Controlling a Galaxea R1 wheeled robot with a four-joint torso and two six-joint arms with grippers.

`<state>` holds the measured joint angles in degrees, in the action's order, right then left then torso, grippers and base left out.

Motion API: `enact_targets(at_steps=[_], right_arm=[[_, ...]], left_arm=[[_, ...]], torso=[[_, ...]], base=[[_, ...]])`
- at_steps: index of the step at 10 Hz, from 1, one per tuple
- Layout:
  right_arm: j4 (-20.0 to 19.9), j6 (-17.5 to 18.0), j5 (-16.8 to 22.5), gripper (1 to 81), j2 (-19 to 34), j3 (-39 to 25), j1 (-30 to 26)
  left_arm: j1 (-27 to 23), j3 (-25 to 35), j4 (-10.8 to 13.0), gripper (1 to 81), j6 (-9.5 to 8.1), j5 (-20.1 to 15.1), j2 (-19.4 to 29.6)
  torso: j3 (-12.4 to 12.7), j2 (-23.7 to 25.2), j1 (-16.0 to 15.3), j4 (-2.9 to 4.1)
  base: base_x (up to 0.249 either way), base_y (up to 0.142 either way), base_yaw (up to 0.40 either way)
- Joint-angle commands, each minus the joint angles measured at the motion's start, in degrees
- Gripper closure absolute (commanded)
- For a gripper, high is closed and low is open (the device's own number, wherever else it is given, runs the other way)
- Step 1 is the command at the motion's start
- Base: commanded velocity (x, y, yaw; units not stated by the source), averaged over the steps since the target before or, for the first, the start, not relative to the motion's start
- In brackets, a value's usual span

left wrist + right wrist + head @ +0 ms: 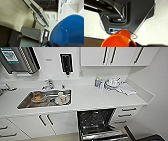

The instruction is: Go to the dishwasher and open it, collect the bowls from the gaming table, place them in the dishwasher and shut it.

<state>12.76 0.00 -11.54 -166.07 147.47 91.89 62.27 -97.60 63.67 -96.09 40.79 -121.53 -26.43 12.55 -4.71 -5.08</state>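
Two bowls are in view, one per wrist camera. The head view, read left to right: a stainless-steel sink set into the white tabletop at centre left, with an orange item and white crockery inside; a chrome tap behind it; small bottles and a pile of white dishes at upper right. At lower centre right, below the tabletop, the built-in dishwasher stands open, door dropped forward, dark racks exposed.

Left wrist view: the small round blue plastic bowl shows at the right of the frame, inner side toward the camera, and looks carried by the left arm. Left gripper state: cannot tell, the fingers are not visible. The open dishwasher door shows at upper centre.

Right wrist view: the small round orange plastic bowl sits at lower centre, apparently carried by the right arm. Right gripper state: cannot tell.

Handling judgement:
- Both bowls look like thin, stiff plastic: light, not fragile, smooth and likely slippery.
- Best hold is a pinch across the rim wall, one finger inside and one outside.
- Low weight means a bowl could tip or bounce on release, so set it low in the rack.
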Motion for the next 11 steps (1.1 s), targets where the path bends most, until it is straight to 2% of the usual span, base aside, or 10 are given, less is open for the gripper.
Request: enact_targets(at_steps=[1,2,3,4,5,8,11], right_arm=[[0.0,-0.1,3.6,81.1,0.8,-0.4,0.4],[0.0,0.0,3.6,81.1,0.8,-0.4,0.4],[0.0,-0.1,3.6,81.1,0.7,-0.4,0.4],[0.0,-0.1,3.6,81.1,0.7,-0.5,0.4],[0.0,-0.1,3.6,81.1,0.7,-0.5,0.5],[0.0,-0.1,3.6,81.1,0.7,-0.5,0.5],[0.2,-0.1,3.6,81.1,0.7,-0.6,0.6]], left_arm=[[-12.5,4.7,0.4,81.1,1.78,-20.1,5.9],[-14.9,6.0,1.2,81.1,1.69,-24.4,5.9],[-17.7,8.7,2.0,81.1,1.69,-32.0,5.8],[-20.0,10.5,3.0,81.1,1.69,-36.9,5.5],[-22.2,12.0,3.2,81.1,1.69,-40.8,5.3],[-29.1,17.3,5.8,81.1,1.78,-52.0,4.7],[-34.7,21.6,5.9,81.1,3.09,-64.8,-0.4]], torso=[[-3.6,0.0,0.0,0.00],[-5.7,0.0,0.0,-0.02],[-7.6,0.0,0.0,-0.02],[-9.2,0.0,0.0,-0.02],[-6.0,0.0,0.0,0.00],[-7.8,-0.1,0.0,0.00],[-7.8,-0.1,-0.1,-0.02]], base=[[0.000,0.000,0.000],[0.000,0.000,0.000],[0.000,0.000,0.000],[0.000,0.000,0.000],[0.000,0.000,0.000],[0.000,0.000,0.000],[0.000,0.000,0.000]])
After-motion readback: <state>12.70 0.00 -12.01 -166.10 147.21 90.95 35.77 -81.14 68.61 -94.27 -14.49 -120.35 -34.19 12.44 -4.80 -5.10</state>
